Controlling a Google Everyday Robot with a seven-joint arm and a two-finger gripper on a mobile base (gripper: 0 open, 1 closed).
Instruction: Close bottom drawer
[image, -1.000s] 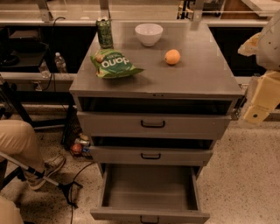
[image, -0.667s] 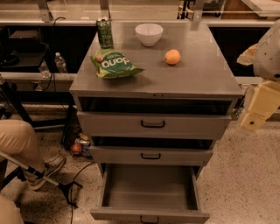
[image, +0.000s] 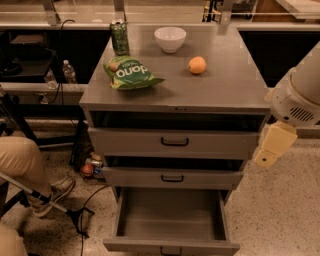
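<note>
The grey metal cabinet (image: 175, 95) has three drawers. The bottom drawer (image: 170, 220) is pulled far out and shows a plain empty box interior. Its front panel (image: 200, 247) lies at the lower edge of the view, with a small black handle (image: 170, 250) partly cut off. The middle drawer (image: 172, 178) and the top drawer (image: 175, 142) stand slightly out. My gripper (image: 266, 152), a cream-coloured piece under the white arm (image: 300, 95), hangs to the right of the cabinet at the height of the top and middle drawers, apart from the cabinet.
On the cabinet top are a green chip bag (image: 129, 73), a green can (image: 120, 38), a white bowl (image: 170, 39) and an orange (image: 197, 65). A person's leg (image: 22, 165) and shoe, a stand leg and cables (image: 75, 215) are on the floor at left.
My arm and gripper have moved left and down, closer to the cabinet's right side. The drawers have not moved.
</note>
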